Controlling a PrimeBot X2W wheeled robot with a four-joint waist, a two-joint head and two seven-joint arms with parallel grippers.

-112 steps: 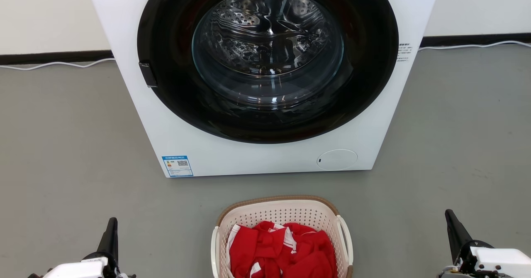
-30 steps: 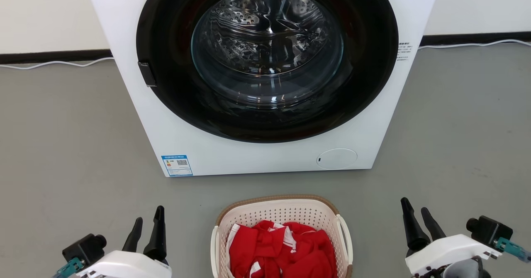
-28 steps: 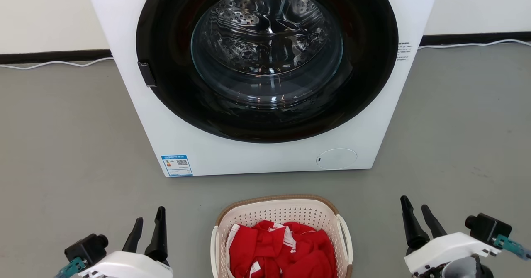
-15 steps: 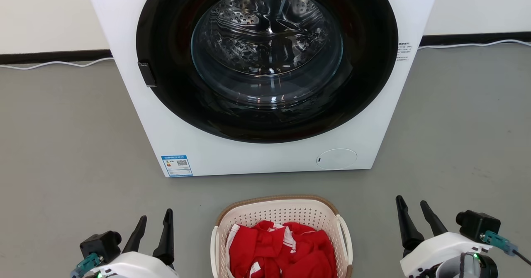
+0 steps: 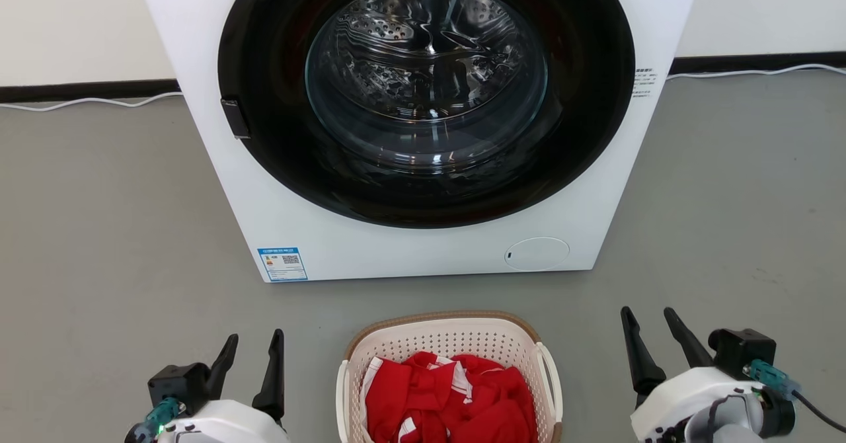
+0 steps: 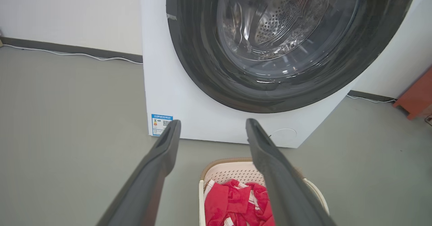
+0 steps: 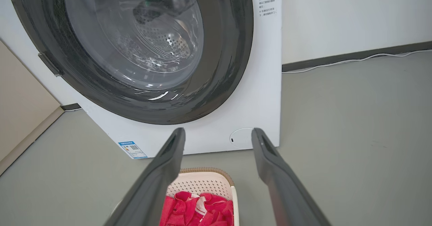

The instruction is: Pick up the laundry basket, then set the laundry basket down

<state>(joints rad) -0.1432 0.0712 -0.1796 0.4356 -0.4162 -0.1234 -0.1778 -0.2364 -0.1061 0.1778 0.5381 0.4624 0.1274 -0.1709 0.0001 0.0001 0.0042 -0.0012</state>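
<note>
Location type: laundry area in a plain indoor room

Identifying features:
- A white front-loading washing machine stands on the floor in front of the wall. Its round, dark-framed glass door shows a perforated steel drum behind it
- A blue printed label is fixed to the machine's lower front corner
- A laundry basket holding red garments sits on the floor near the machine's front

Room finish:
- Smooth grey floor
- Bare white wall
- Dark skirting board, with a white cable lying along its foot
</note>
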